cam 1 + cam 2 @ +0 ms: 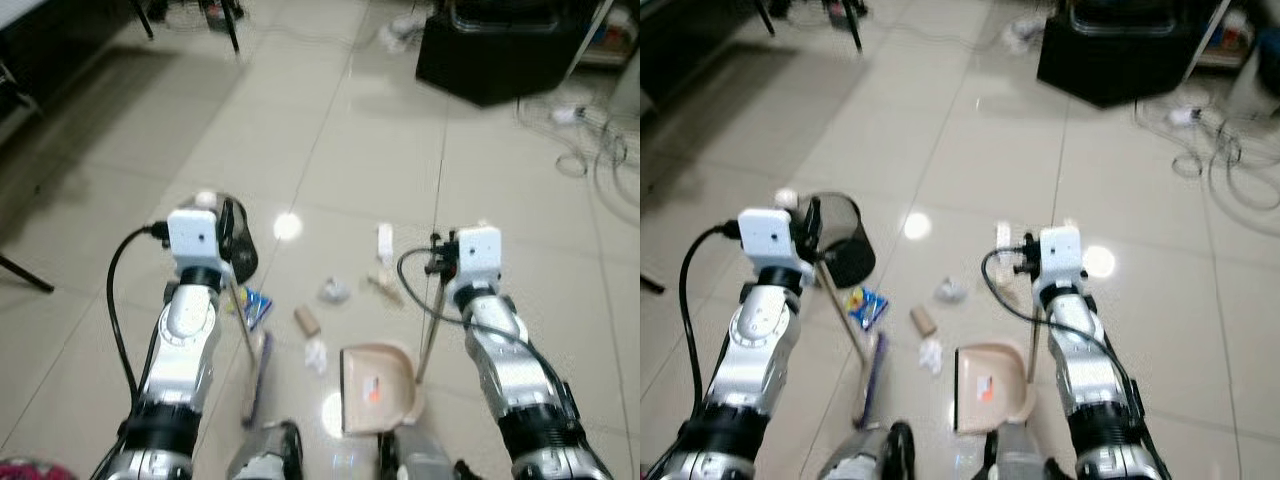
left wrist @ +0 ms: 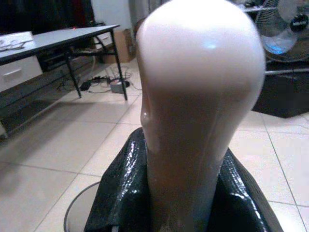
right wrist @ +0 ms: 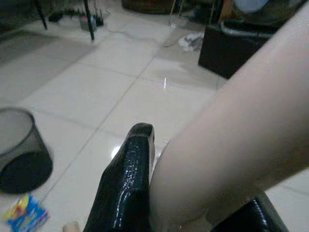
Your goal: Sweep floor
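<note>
My left gripper (image 2: pixel 178 203) is shut on the beige handle of a broom (image 1: pixel 240 310), whose purple brush head (image 1: pixel 255 385) rests on the tiles near my feet. My right gripper (image 3: pixel 193 198) is shut on the thin upright handle (image 1: pixel 430 320) of a beige dustpan (image 1: pixel 375 385) that lies flat on the floor. Litter is scattered between the two: a blue packet (image 1: pixel 256 306), a cardboard roll (image 1: pixel 307 321), crumpled paper (image 1: pixel 335 291), a white tissue (image 1: pixel 316 355), a small white bottle (image 1: pixel 385 240) and a brown scrap (image 1: pixel 384 288).
A black mesh bin (image 1: pixel 840 245) stands just behind the left wrist. A black box (image 1: pixel 495 50) sits at the far right, with loose cables (image 1: pixel 590 145) beside it. Table legs (image 1: pixel 232 25) and dark furniture line the far left. A fan (image 2: pixel 282 29) stands behind.
</note>
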`<state>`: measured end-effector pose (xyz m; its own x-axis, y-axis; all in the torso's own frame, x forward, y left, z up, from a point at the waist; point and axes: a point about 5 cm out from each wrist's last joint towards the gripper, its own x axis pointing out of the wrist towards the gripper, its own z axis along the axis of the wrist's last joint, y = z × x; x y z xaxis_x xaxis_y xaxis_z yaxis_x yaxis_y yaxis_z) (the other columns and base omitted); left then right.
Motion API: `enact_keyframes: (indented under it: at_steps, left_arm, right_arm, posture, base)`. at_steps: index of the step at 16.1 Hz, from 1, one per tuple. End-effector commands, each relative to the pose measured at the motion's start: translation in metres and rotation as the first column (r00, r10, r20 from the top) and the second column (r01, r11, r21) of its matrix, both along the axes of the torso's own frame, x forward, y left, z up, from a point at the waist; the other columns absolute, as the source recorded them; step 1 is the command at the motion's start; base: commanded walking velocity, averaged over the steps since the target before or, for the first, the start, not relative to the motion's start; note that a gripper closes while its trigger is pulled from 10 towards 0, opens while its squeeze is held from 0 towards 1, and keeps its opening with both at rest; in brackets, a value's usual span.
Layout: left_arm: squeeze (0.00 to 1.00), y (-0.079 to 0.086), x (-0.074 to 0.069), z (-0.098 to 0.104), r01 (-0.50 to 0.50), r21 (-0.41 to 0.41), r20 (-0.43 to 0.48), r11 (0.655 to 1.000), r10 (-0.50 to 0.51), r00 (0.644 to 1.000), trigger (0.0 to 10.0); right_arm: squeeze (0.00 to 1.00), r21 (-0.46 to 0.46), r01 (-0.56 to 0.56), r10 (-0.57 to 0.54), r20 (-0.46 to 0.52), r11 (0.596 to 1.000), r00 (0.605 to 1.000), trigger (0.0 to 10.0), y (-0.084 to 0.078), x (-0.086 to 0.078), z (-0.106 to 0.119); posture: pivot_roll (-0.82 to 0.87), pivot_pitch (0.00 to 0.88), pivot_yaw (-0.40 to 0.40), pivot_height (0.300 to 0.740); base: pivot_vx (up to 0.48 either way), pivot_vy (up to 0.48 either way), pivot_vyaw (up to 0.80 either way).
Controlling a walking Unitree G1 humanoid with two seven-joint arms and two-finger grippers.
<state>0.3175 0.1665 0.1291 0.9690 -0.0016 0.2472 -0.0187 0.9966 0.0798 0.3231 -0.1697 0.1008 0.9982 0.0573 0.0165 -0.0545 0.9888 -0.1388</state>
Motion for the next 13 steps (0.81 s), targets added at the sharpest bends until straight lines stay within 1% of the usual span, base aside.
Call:
enact_keyframes:
  at_steps: [1, 3, 4, 6, 7, 9, 11, 13]
  left_arm:
    - [0.00, 0.004, 0.000, 0.006, -0.010, 0.008, 0.055, 1.000, 0.010, 0.998, 10.0]
    - [0.00, -0.002, 0.001, 0.008, 0.020, -0.014, 0.096, 1.000, -0.019, 0.995, 10.0]
    - [0.00, -0.004, 0.002, 0.008, 0.034, -0.021, 0.101, 0.999, -0.032, 0.994, 10.0]
    - [0.00, -0.009, 0.004, 0.004, 0.056, -0.014, 0.093, 0.998, -0.054, 0.994, 10.0]
    - [0.00, -0.011, 0.005, 0.004, 0.065, -0.007, 0.098, 0.998, -0.064, 0.993, 10.0]
    - [0.00, -0.012, 0.006, 0.003, 0.072, -0.005, 0.110, 0.997, -0.071, 0.991, 10.0]
    - [0.00, -0.014, 0.007, 0.001, 0.078, -0.003, 0.110, 0.997, -0.078, 0.991, 10.0]
    - [0.00, -0.019, 0.010, 0.000, 0.089, -0.005, 0.108, 0.996, -0.088, 0.990, 10.0]
  right_arm:
    - [0.00, -0.009, 0.009, -0.008, 0.051, 1.000, 0.999, 10.0, -0.001, 0.002, 0.005]
    - [0.00, -0.009, 0.020, -0.019, 0.114, 1.000, 0.993, 10.0, -0.004, 0.006, 0.014]
    - [0.00, -0.011, 0.024, -0.022, 0.141, 1.000, 0.990, 10.0, -0.004, 0.008, 0.019]
    - [0.00, -0.049, 0.019, -0.011, 0.157, 0.999, 0.987, 10.0, -0.001, 0.011, 0.020]
    - [0.00, -0.053, 0.022, -0.013, 0.166, 0.998, 0.986, 10.0, 0.001, 0.012, 0.019]
    - [0.00, -0.082, 0.051, -0.035, 0.186, 0.995, 0.982, 10.0, 0.002, 0.012, 0.017]
    - [0.00, -0.084, 0.078, -0.059, 0.203, 0.993, 0.977, 10.0, 0.003, 0.011, 0.018]
    - [0.00, -0.081, 0.081, -0.063, 0.196, 0.993, 0.979, 10.0, 0.009, 0.013, 0.015]
  posture:
    - [0.00, 0.358, 0.112, 0.740]
    - [0.00, 0.365, 0.119, 0.740]
    - [0.00, 0.378, 0.123, 0.740]
    - [0.01, 0.385, 0.124, 0.740]
    - [0.01, 0.387, 0.123, 0.740]
    - [0.02, 0.390, 0.123, 0.740]
    - [0.01, 0.386, 0.124, 0.740]
    - [0.00, 0.391, 0.124, 0.740]
  base:
    - [0.000, 0.000, 0.00]
    - [0.000, 0.000, 0.00]
    - [0.000, 0.000, 0.00]
    - [0.000, 0.000, 0.00]
    - [0.000, 0.000, 0.00]
    - [0.000, 0.000, 0.00]
    - [0.000, 0.000, 0.00]
    - [0.000, 0.000, 0.00]
